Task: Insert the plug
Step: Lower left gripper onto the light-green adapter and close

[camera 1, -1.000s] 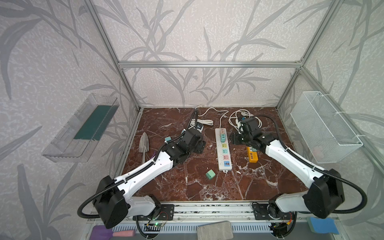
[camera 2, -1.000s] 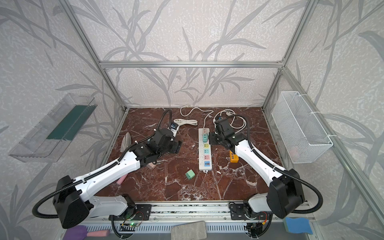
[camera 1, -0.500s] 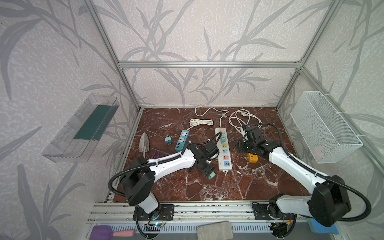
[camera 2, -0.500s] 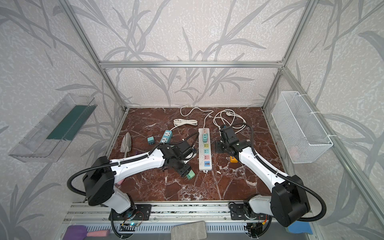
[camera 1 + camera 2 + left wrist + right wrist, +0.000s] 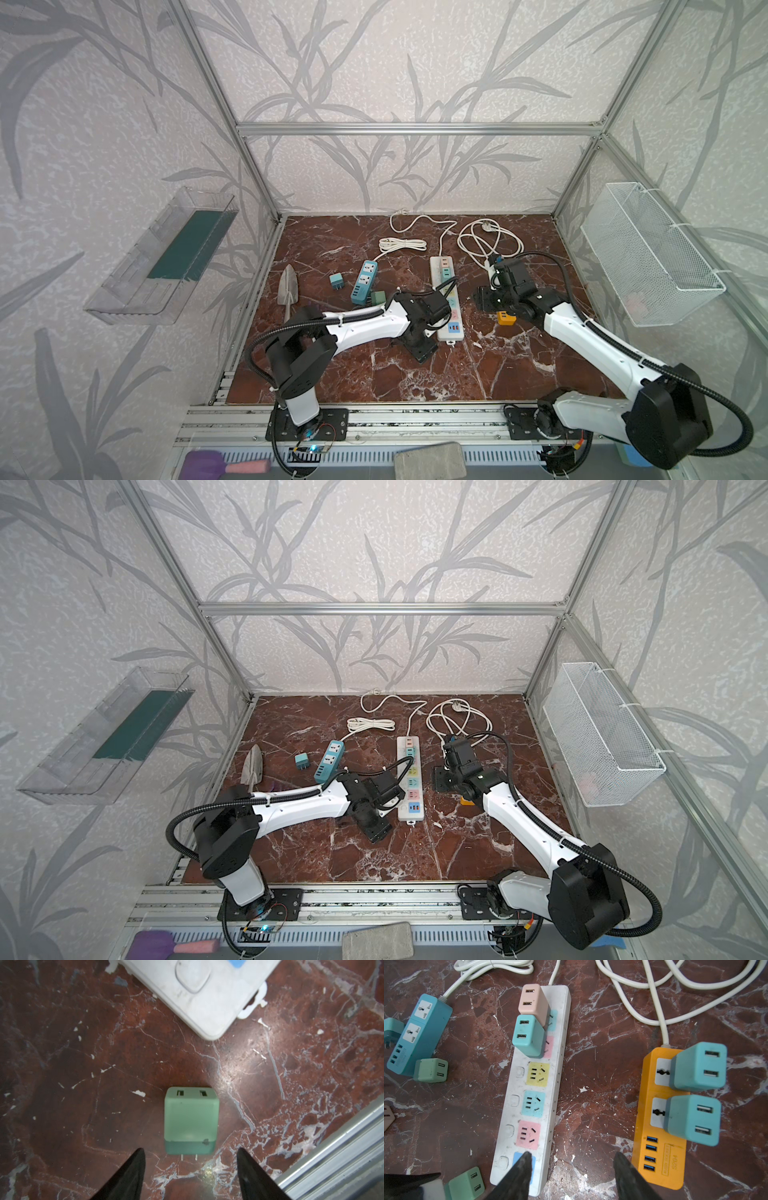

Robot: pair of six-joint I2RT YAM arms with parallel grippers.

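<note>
Nearest the front rail, the left claw (image 5: 190,1153) stands open over the marble worktop (image 5: 83,1064). Its black fingers (image 5: 133,1172) spread wider than the green plug (image 5: 191,1120), with the tips flanking its prong end and not touching it. The plug lies flat, prongs toward the claw, just short of the switch end of the white power strip (image 5: 207,991). Farther back, the right claw (image 5: 572,1155) hangs open and empty between that strip and the orange power strip (image 5: 675,1176), which carries two teal plugs (image 5: 697,1066). White cords (image 5: 490,245) coil by the back wall.

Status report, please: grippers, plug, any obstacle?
Left gripper open, green plug ahead, not grasped. Right gripper open, empty, near white power strip. Nothing blocks plug.
</note>
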